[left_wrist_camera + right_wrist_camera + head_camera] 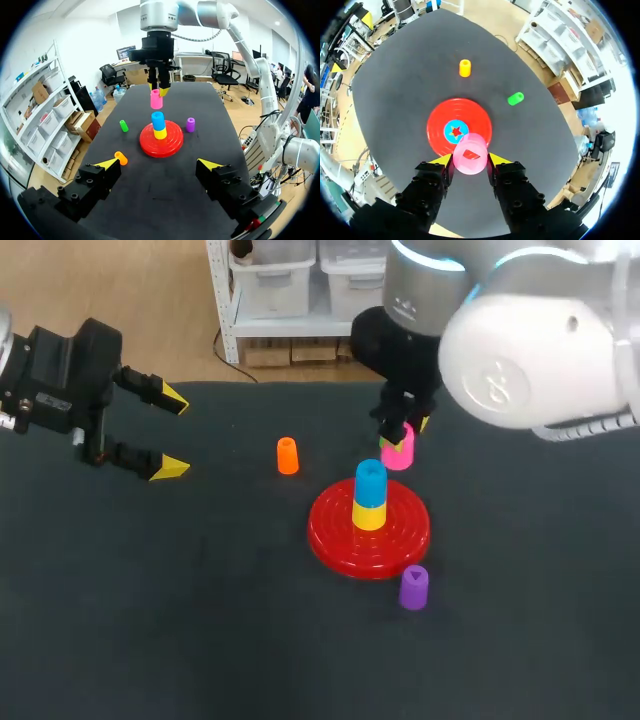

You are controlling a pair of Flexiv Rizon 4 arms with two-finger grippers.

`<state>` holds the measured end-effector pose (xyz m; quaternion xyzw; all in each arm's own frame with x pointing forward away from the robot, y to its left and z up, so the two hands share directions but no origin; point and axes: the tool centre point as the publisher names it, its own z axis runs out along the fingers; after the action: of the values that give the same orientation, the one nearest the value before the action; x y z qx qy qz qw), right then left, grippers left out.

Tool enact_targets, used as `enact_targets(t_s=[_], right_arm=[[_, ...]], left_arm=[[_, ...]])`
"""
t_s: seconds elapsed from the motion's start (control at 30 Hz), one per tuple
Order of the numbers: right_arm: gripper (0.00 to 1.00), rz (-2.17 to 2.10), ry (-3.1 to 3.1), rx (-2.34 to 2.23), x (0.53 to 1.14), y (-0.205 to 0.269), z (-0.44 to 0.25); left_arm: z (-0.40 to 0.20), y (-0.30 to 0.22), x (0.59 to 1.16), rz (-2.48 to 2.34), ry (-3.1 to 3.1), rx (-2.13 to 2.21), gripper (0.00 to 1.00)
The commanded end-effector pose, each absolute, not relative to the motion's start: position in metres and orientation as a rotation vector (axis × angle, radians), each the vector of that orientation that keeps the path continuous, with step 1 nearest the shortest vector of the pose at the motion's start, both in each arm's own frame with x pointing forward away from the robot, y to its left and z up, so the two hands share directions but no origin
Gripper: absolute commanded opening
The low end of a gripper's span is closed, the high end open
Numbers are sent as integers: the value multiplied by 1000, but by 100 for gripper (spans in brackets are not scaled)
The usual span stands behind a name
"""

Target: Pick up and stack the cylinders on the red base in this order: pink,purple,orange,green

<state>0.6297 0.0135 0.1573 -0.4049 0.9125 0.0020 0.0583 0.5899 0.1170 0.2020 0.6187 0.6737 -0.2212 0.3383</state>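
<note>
My right gripper [402,436] is shut on the pink cylinder [399,452] and holds it above the table, just behind the red base [335,536]. On the base stands a yellow cylinder [369,514] with a blue one [371,481] on top. In the right wrist view the pink cylinder [469,153] sits between the yellow fingertips [442,160], over the edge of the base [440,120]. The orange cylinder [287,455] stands left of the base, the purple one [414,587] in front of it. The green cylinder [515,98] stands beyond the base. My left gripper [160,431] stands open at the far left.
The dark table mat [180,600] spreads wide to the left and front of the base. My right arm's large white body [530,350] hangs over the back right of the table; its gripper and the pink cylinder hide the green cylinder in the head view.
</note>
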Motion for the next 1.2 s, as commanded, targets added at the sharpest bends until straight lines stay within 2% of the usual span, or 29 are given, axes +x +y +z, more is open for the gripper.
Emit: enact_targets(t_s=[0.03, 0.57, 1.2], right_arm=[[0, 5, 2796, -1265, 637, 22, 157], [0, -1, 2785, -1373, 644, 46, 144], [0, 41, 2791, -1381, 634, 38, 144]], left_arm=[[201, 118, 590, -576, 1751, 1612, 100], [201, 118, 590, -576, 1751, 1612, 100], [201, 118, 590, -576, 1751, 1612, 100]])
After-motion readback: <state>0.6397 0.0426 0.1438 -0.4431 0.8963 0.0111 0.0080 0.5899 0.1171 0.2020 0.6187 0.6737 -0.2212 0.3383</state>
